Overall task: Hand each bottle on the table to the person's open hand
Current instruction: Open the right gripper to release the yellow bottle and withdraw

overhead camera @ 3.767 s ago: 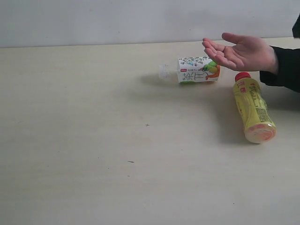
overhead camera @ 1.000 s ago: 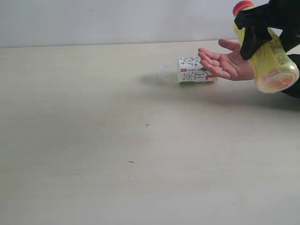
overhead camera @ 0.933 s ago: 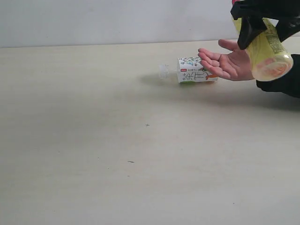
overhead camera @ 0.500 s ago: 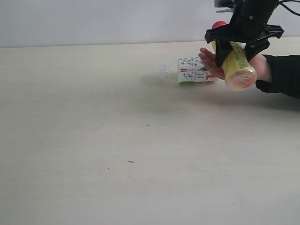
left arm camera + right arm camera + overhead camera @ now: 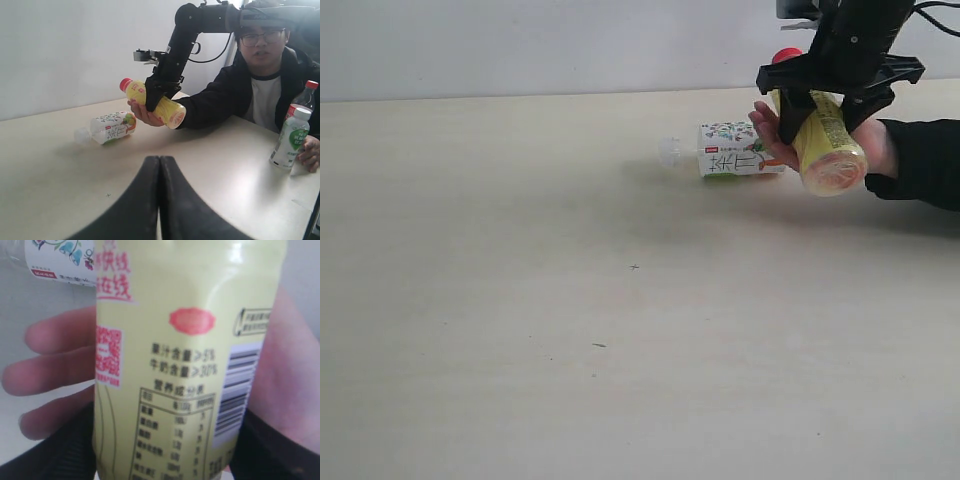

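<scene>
Yellow fruit-milk bottle (image 5: 825, 140): red-capped, lying tilted in open hand (image 5: 767, 130).
Floral-label bottle (image 5: 732, 150): lying sideways on table (image 5: 520, 300).

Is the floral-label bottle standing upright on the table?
No, the floral-label bottle lies on its side on the table.

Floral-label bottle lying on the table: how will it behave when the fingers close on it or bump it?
The bottle lies on its side and is round, so a sideways nudge will likely roll it. Its neck end looks clear, perhaps empty: probably light, and the thin wall may dent under a hard squeeze.
</scene>
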Controlling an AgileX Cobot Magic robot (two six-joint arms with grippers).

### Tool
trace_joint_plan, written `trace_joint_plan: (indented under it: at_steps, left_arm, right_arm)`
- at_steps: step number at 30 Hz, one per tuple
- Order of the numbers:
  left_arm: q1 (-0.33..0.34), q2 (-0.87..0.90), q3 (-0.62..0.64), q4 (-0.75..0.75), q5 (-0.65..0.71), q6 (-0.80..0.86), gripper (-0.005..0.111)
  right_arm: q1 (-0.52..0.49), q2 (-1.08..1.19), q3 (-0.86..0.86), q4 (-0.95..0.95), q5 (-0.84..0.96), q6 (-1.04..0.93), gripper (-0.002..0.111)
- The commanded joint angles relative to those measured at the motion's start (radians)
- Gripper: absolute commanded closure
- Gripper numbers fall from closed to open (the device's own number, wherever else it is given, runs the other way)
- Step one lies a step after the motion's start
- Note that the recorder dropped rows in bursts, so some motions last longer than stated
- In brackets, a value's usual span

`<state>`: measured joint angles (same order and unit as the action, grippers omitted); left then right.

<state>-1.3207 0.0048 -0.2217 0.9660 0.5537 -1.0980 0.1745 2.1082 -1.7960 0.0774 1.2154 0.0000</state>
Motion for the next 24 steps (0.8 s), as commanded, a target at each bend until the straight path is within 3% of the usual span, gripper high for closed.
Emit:
trace_joint_plan:
  at_steps: [1, 11, 14, 24]
  left_arm:
    - [-0.005, -0.005, 0.004, 0.009, -0.006, -0.005, 0.107]
    - [-0.005, -0.005, 0.004, 0.009, -0.006, -0.005, 0.107]
    - [-0.005, -0.005, 0.004, 0.009, -0.006, -0.005, 0.107]
    - [-0.005, -0.005, 0.004, 0.007, -0.006, -0.005, 0.107]
  right_arm:
    - [0.001, 0.0, -0.006, -0.01, 0.006, 0.0, 0.085]
    - [0.001, 0.0, -0.006, -0.008, 0.006, 0.0, 0.034]
    - [0.001, 0.0, -0.006, -0.008, 0.006, 0.0, 0.029]
    - [0.001, -0.018, -0.006, -0.006, 0.006, 0.0, 0.029]
